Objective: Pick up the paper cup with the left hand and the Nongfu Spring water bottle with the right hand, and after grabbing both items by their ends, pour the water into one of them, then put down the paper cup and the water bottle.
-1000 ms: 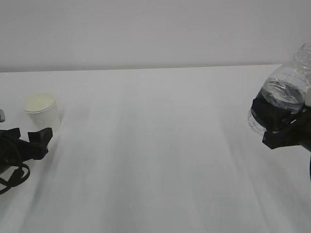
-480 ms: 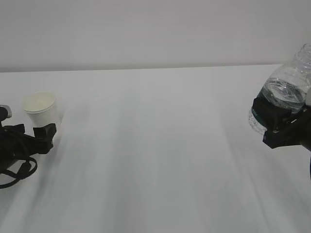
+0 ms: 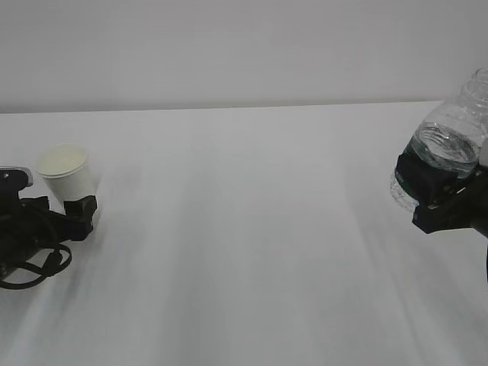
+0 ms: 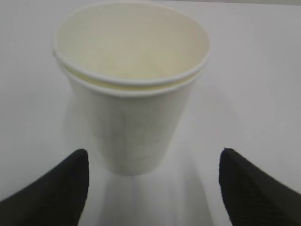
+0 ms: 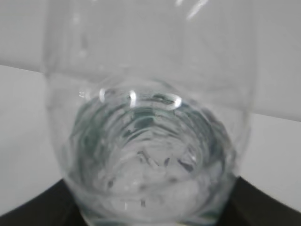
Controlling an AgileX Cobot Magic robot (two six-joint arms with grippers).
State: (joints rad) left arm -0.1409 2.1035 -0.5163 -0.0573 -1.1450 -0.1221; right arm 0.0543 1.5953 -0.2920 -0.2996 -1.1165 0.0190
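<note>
Far left, the paper cup (image 3: 66, 172) stands upright on the table (image 3: 252, 229), with the left claw (image 4: 153, 188) wide open around its base and gripping nothing, probably lined up for a low grab. Far right, the right claw (image 3: 428, 200) is clamped on the water bottle (image 3: 446, 149), lifted and tilted, neck up, so the water (image 5: 150, 160) stays in.

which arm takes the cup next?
Left. Its end effector is open, with its fingers either side of the cup's base. The right end effector is across the table, already holding the bottle.
</note>
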